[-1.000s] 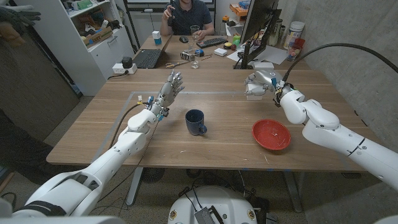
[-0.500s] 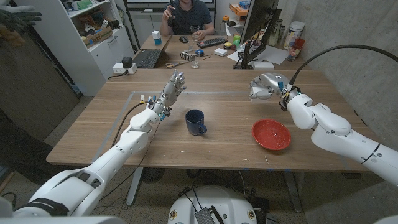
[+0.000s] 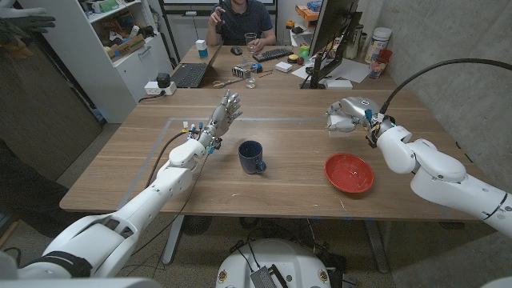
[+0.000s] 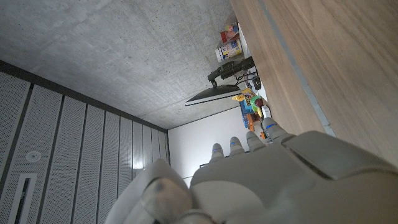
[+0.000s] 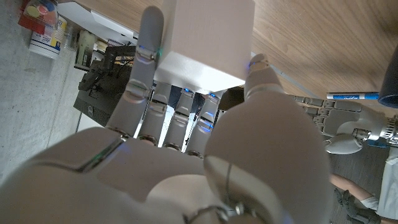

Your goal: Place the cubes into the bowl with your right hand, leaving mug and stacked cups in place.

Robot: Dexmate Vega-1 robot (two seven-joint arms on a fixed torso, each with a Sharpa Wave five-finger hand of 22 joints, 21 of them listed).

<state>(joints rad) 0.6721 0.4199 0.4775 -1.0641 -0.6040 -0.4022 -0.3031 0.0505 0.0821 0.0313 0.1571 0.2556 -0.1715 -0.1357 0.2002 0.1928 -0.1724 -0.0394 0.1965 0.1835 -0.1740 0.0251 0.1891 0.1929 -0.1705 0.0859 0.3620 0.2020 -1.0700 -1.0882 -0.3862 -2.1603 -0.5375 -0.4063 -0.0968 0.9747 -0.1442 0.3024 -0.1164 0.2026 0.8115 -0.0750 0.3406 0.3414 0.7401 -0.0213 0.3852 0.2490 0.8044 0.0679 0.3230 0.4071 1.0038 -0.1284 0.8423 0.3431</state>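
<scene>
My right hand (image 3: 349,111) hovers above the table's far right and holds a white cube (image 3: 334,122). In the right wrist view the white cube (image 5: 210,38) sits between the thumb and the fingers (image 5: 144,62) of that hand (image 5: 205,143). The red bowl (image 3: 349,173) lies nearer the front edge, below and slightly toward me from the hand. A dark blue mug (image 3: 252,157) stands mid-table. My left hand (image 3: 223,110) is raised left of the mug, fingers apart, holding nothing; its palm (image 4: 267,180) shows in the left wrist view.
A small blue marker (image 3: 183,126) lies by my left wrist. Behind the table is a second desk with a laptop (image 3: 190,75), a monitor (image 3: 330,32) and a seated person (image 3: 240,20). A shelf unit (image 3: 120,40) stands at the far left.
My right hand has carried the white cube to the right and slightly nearer, away from the table's far edge. The left arm, mug and bowl have stayed put.
</scene>
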